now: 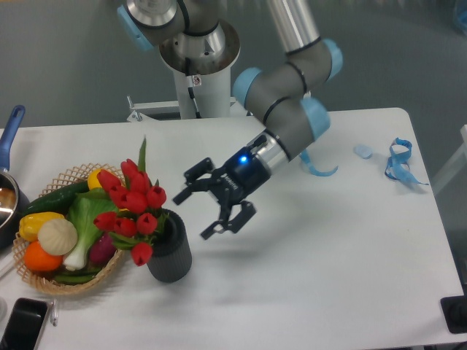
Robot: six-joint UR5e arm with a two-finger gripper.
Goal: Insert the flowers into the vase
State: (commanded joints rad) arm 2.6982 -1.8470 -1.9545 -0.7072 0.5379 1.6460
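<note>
The flowers (133, 200), a bunch of red tulip buds with green leaves, stand in the vase (170, 251), a short dark grey ribbed cylinder near the table's front left. The buds lean left over the basket. My gripper (206, 205) is just to the right of the vase and flowers, well above the table. Its jaws are spread wide and hold nothing. It does not touch the flowers or the vase.
A woven wicker basket (44, 281) with vegetables sits left of the vase. A pot with a blue handle (10, 131) is at the far left edge. A black phone (22, 324) lies at the front left. Blue ribbons (398, 160) lie at the back right.
</note>
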